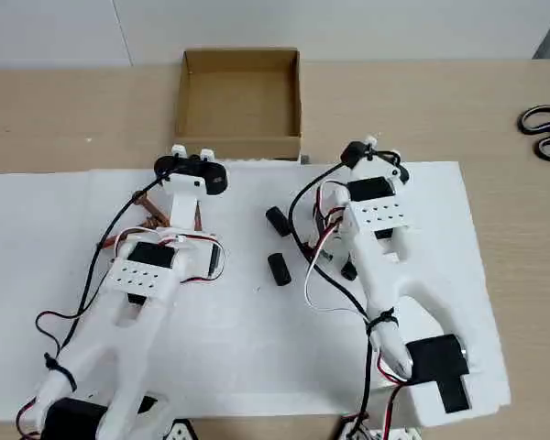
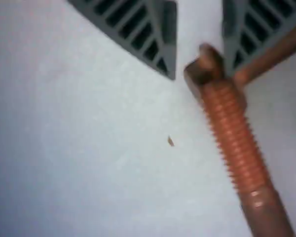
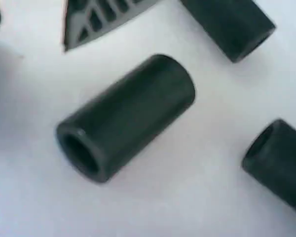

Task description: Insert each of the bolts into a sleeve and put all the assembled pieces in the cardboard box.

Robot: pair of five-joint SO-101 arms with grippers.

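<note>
Lying flat, bolt (image 2: 232, 128), just beside left hand (image 2: 198, 61)

Two white plastic arms, left arm (image 1: 133, 302) and right arm (image 1: 390, 275). Blocky printed shells, rounded edges. Black motor blocks (image 1: 438, 359) set into joints and bases. Grid of small dark holes (image 1: 379, 215) on each wrist plate. Thin black, red and white cables (image 1: 295, 203) looping loose along both, bundled by black ties (image 1: 382, 321). Left arm's jaws dark grey, wedge-shaped, with rows of slanted slots.
</note>
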